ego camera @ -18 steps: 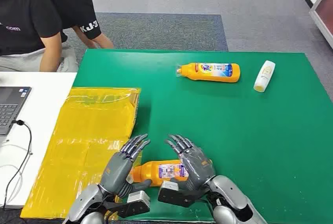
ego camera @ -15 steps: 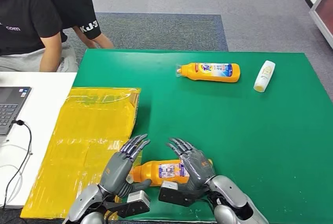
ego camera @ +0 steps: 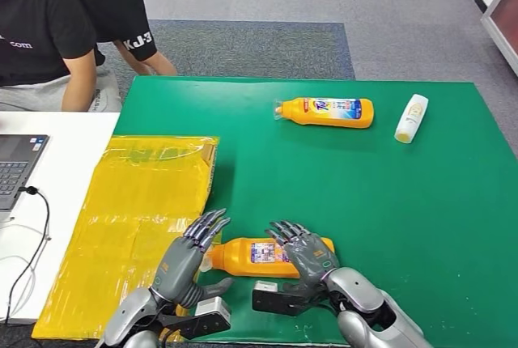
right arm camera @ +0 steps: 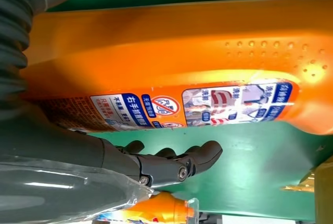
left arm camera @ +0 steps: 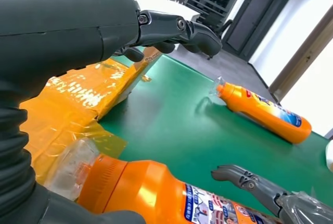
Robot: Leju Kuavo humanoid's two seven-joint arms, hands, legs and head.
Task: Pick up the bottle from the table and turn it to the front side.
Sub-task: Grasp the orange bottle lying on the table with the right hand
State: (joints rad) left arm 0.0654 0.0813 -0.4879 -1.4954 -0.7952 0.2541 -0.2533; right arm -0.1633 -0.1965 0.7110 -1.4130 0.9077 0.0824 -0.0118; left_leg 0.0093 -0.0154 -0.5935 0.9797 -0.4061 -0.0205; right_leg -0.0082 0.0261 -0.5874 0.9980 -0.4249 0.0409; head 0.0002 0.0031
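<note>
Lying on its side near the front edge of the green table (ego camera: 367, 202), the near orange bottle (ego camera: 256, 256) pointed its clear cap toward the yellow bag (ego camera: 140, 218) and showed a small-print label upward. The left hand (ego camera: 183, 263) stood at the cap end of that bottle, fingers spread and extended above the neck, thumb low beside it; it held nothing, and whether it touched the bottle could not be told. The right hand (ego camera: 308, 255) lay over the base end of the bottle, fingers apart and reaching past its far side, not visibly closed on it; contact could not be judged.

Beyond the near bottle, a broad stretch of bare green ran to the far edge, where a second orange bottle (ego camera: 324, 111) lay on its side, with a small white bottle (ego camera: 411, 117) just beside its base end. To the bag's outer side sat a white desk (ego camera: 61, 170) carrying a laptop (ego camera: 19, 166) and a black cable (ego camera: 33, 235). Past the table's far corner on the bag's side, two people (ego camera: 73, 16) were by the grey carpet (ego camera: 244, 48).
</note>
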